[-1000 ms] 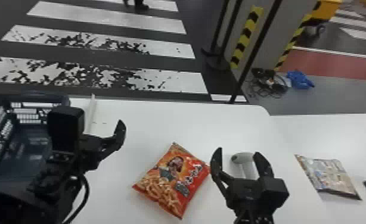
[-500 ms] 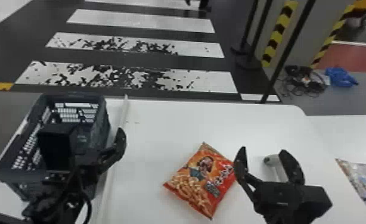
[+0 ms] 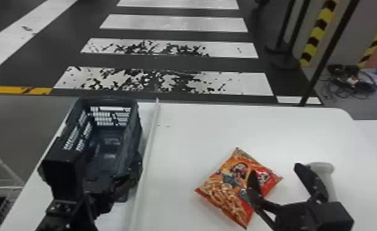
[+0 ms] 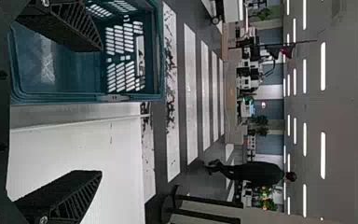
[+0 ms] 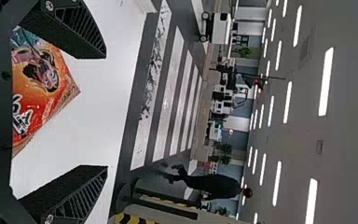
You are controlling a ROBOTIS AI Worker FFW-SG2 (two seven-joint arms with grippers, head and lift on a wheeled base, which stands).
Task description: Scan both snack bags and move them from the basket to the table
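- With right gripper (image 3: 276, 173) spread near orange snack bag (image 3: 227, 187), flat on counter (image 3: 191, 141), likely for easy grasping.
- With white tool (image 3: 323, 169) close by, likely a scanner within reach.
- With left gripper (image 4: 100, 111) also spread, near basket (image 3: 133, 123), perhaps for reaching in.

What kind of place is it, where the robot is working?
Probably a large indoor hall, perhaps a test or exhibition area: crosswalk stripes are on the floor, long ceiling lights hang in rows, and a yellow-and-black striped post stands behind the table.
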